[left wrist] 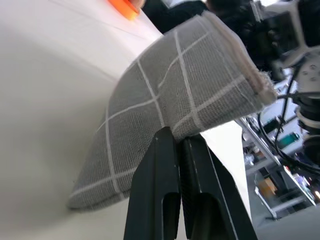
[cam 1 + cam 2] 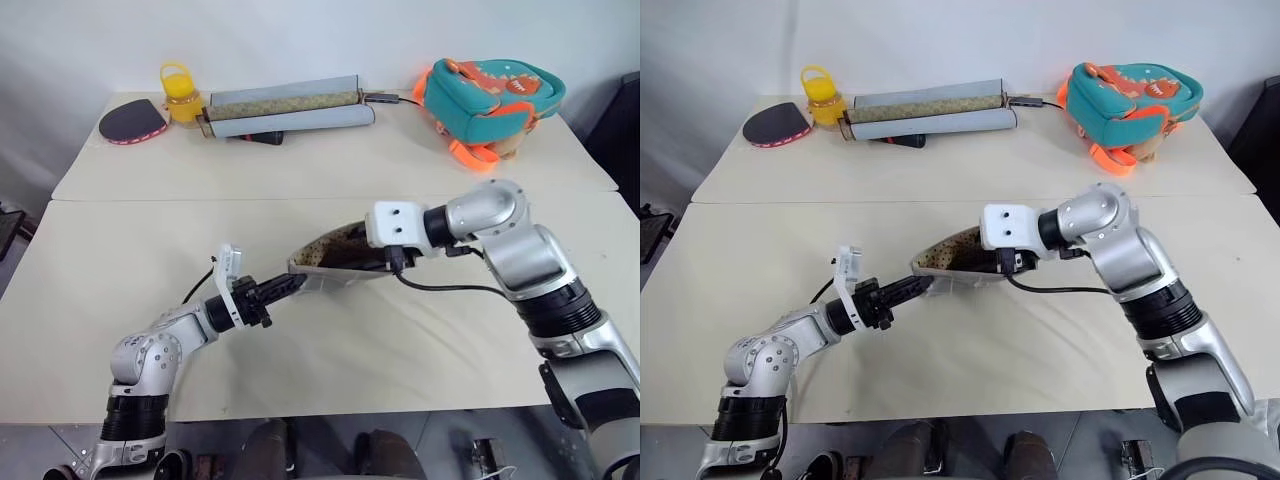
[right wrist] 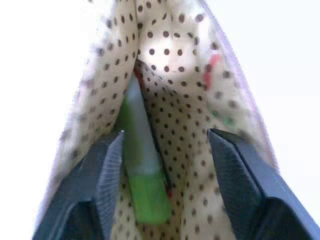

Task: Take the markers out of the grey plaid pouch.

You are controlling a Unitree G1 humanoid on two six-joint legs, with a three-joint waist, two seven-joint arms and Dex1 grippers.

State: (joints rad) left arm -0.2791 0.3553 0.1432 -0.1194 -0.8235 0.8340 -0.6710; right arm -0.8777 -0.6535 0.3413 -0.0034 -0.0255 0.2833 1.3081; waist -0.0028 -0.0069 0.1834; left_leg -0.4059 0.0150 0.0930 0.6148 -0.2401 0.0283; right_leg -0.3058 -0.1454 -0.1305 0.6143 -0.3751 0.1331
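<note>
I see the flat grey plaid fabric pouch with white grid lines (image 2: 325, 262) near the middle of the cream worktop (image 2: 120, 260), its mouth gaping to show the tan dotted lining. My left tool (image 2: 292, 285) comes in from about eight o'clock of the pouch and has its two black fingers (image 1: 170, 200) pressed together on the pouch's lower edge, pinching the fabric; the wrist view shows the grey cloth folding up out of that pinch.

My right tool (image 3: 165, 145) reaches in from the pouch's three o'clock side and points into the open mouth. Its fingers stand well apart, one on each side of the opening against the lining, and they hold nothing. Between them, deep in the pouch, lies the pale mint marker with the green cap (image 3: 142, 170), cap end towards the tool, closer to one finger than the other but touched by neither as far as I can tell. A slim red line (image 3: 137, 75) shows beside it; I cannot say for sure that it is the second marker.

At the worktop's far edge, around twelve o'clock, lie long grey rolled mats (image 2: 290, 108), with a yellow jar (image 2: 181, 96) and a dark paddle (image 2: 131, 120) at eleven, and a teal and orange backpack (image 2: 490, 100) at one o'clock.
</note>
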